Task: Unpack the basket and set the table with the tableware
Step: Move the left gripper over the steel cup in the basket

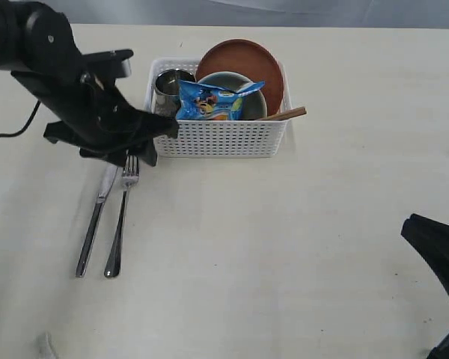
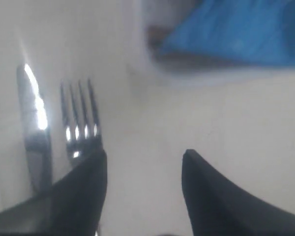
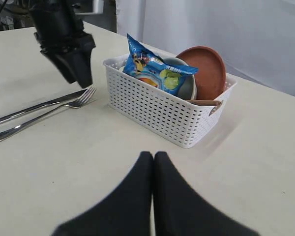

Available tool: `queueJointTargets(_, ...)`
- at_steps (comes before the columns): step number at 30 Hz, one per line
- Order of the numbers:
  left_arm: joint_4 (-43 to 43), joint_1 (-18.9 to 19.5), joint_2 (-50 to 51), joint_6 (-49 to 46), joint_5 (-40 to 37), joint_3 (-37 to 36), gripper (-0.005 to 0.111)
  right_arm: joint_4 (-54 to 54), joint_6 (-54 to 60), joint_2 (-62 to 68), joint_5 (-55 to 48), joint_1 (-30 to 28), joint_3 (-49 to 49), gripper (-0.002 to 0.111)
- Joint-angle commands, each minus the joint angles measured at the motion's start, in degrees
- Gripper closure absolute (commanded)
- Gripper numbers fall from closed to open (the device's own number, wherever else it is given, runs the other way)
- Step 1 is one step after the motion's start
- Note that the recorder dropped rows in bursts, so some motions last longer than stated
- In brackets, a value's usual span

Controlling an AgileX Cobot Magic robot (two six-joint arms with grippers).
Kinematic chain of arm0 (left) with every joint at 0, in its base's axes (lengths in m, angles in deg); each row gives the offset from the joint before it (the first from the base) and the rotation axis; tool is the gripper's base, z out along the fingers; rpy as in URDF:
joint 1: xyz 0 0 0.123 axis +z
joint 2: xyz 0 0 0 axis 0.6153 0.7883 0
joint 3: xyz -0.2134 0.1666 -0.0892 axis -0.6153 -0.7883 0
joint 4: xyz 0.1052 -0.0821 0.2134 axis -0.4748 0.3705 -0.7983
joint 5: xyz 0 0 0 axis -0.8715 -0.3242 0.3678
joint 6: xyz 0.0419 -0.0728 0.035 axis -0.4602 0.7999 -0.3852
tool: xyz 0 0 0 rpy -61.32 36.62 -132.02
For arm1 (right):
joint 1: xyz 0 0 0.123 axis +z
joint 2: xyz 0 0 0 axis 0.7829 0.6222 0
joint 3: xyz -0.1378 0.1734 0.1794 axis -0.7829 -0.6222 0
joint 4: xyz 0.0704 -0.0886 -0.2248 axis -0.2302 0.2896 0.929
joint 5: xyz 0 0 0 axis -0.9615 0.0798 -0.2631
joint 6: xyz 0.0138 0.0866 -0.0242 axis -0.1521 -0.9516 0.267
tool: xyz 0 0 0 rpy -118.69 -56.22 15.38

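Note:
The white basket (image 1: 221,138) stands on the table (image 1: 284,247) and holds a steel cup (image 1: 168,82), a reddish-brown plate (image 1: 243,63), a pale bowl (image 1: 224,78) and a blue crisp bag (image 1: 217,101). A wooden handle (image 1: 290,114) pokes over its right end. A steel knife (image 1: 96,217) and fork (image 1: 120,221) lie side by side on the table, left of the basket. My left gripper (image 1: 153,143) hovers over the fork's tines (image 2: 81,130), open and empty (image 2: 145,153). My right gripper (image 3: 153,155) is shut and empty, low at the right edge (image 1: 423,239).
The left arm's black body (image 1: 52,60) and its cable (image 1: 15,131) lie over the table's far left. In the right wrist view the basket (image 3: 157,110) is ahead, with the knife (image 3: 34,105) and fork (image 3: 44,116) beside it.

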Motion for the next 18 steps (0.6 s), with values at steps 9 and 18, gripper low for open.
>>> queueJointTargets(9,-0.78,6.6,10.2,-2.92,-19.98,36.92,0.061,0.21,0.13,-0.28,0.07,0.25,-0.17,0.108)
queueJointTargets(18,-6.82,4.56,24.08,-10.79,-25.54,50.07,0.061,0.21,0.13,-0.28,0.07,0.25,-0.17,0.108)
